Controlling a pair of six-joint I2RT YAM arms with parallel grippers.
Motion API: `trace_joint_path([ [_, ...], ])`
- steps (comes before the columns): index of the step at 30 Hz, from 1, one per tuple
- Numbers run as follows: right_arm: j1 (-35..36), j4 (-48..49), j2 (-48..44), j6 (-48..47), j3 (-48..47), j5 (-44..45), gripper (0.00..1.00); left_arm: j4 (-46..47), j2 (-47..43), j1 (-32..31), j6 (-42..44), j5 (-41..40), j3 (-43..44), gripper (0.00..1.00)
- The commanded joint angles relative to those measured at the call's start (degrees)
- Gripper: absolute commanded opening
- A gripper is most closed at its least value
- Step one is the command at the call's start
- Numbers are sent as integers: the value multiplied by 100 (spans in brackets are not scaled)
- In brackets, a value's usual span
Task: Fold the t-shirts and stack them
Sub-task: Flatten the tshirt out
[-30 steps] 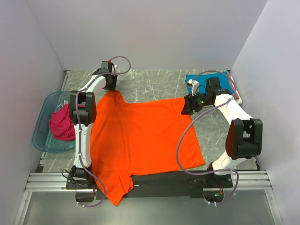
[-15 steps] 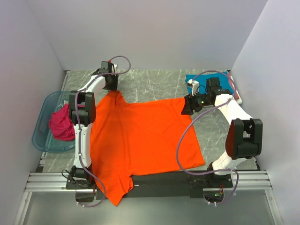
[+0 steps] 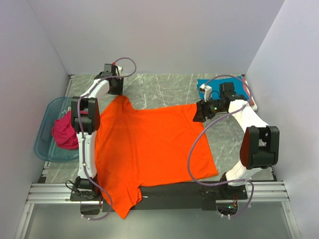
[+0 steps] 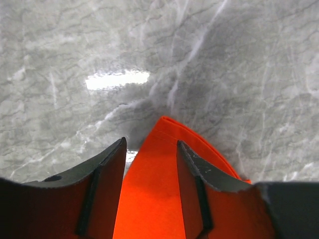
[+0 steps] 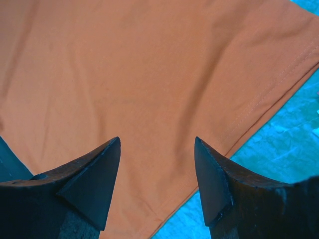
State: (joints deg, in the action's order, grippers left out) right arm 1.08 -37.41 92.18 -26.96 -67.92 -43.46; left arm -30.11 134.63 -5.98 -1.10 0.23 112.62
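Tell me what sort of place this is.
Probably a robot lab cell: plain white walls box in a marble-look table, and an aluminium rail along its near edge carries the left arm base and right arm base.

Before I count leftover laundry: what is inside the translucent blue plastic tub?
A crumpled magenta t-shirt lies in the translucent blue plastic tub. The left arm covers its right edge; anything beneath the shirt is hidden.

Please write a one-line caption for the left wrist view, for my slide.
Left gripper, jaws apart, straddles a corner of the orange t-shirt on the marble table.
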Motion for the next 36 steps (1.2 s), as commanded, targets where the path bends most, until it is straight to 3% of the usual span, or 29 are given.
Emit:
trace_joint_path([
  [1,-56,-47,-139,-90,-81,-154,67,-13,-7,-9,49,284,182,50],
  [7,-55,-56,-121,-81,-90,-163,67,-65,142,-26,232,259,111,47],
  [13,-64,-56,-139,-90,-81,-163,67,-127,345,-105,269,-321,76,31],
  [19,-73,-65,-130,-90,-90,-180,67,-171,450,-219,356,-673,67,25],
  [23,-82,-56,-157,-116,-72,-163,67,-118,407,-290,330,-884,6,2],
  [28,-73,-91,-43,-230,-116,65,67,329,-311,-281,146,-805,-283,0],
  [36,-38,-407,931,-319,-1179,619,66,813,-1333,-88,-434,-489,-1312,0],
])
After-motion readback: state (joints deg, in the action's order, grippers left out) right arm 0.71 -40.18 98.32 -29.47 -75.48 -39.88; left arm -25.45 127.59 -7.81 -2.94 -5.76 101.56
